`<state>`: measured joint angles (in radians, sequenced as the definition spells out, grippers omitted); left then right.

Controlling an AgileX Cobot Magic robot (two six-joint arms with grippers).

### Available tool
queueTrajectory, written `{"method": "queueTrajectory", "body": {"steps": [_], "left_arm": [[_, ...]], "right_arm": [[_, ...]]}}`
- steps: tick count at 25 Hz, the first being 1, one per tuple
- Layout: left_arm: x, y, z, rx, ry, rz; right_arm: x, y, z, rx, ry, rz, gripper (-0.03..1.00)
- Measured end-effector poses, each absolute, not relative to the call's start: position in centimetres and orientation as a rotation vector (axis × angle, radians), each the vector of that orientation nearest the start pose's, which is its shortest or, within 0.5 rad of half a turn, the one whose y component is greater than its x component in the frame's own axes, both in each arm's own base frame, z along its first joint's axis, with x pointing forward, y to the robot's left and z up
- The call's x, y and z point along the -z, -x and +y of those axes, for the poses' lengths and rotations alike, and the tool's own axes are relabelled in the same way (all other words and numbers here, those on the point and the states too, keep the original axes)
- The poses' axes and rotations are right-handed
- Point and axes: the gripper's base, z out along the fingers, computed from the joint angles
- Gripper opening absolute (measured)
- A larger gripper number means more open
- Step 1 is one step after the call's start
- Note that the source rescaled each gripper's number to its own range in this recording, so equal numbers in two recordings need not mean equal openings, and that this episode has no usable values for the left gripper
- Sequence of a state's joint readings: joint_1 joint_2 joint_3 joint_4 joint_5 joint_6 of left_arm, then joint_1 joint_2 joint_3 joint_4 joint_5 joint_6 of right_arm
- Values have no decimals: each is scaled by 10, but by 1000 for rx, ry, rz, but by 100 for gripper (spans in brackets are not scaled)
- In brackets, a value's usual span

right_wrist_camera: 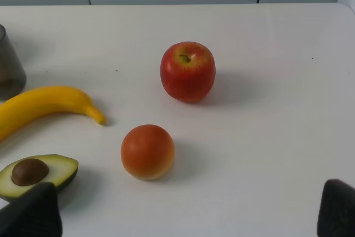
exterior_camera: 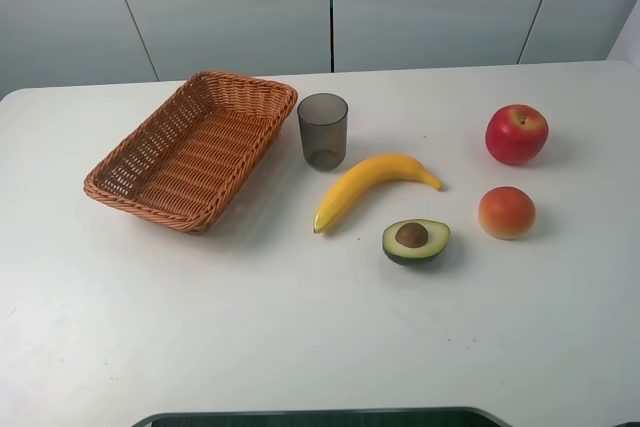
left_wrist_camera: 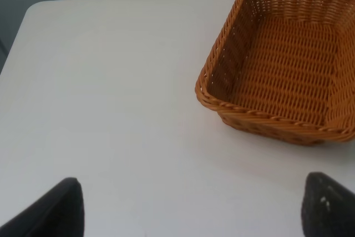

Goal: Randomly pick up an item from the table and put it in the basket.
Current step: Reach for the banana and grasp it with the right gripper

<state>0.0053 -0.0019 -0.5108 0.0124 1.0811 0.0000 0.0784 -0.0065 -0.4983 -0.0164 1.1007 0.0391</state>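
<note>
A long curved yellow banana (exterior_camera: 365, 182) lies on the white table (exterior_camera: 300, 337) right of centre, and shows in the right wrist view (right_wrist_camera: 44, 106). The empty orange-brown wicker basket (exterior_camera: 200, 152) stands at the back left and shows in the left wrist view (left_wrist_camera: 288, 65). No arm shows in the exterior high view. My left gripper (left_wrist_camera: 197, 215) is open and empty, its dark fingertips (left_wrist_camera: 64, 209) wide apart above bare table short of the basket. My right gripper (right_wrist_camera: 186, 215) is open and empty above the table near the fruits.
A grey translucent cup (exterior_camera: 322, 130) stands between basket and banana. A halved avocado (exterior_camera: 415, 241) lies just in front of the banana. A red apple (exterior_camera: 516, 134) and an orange-red round fruit (exterior_camera: 506, 212) sit to the right. A dark edge (exterior_camera: 320, 417) runs along the table's front.
</note>
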Motion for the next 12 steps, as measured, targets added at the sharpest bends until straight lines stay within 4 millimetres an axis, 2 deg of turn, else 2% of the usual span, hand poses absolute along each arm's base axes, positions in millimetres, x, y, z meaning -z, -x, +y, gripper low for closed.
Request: {"method": "queueTrajectory", "body": {"steps": [12], "left_arm": [[-279, 7, 1, -18, 6, 2052]], "right_arm": [[-274, 7, -2, -52, 40, 2079, 100]]}}
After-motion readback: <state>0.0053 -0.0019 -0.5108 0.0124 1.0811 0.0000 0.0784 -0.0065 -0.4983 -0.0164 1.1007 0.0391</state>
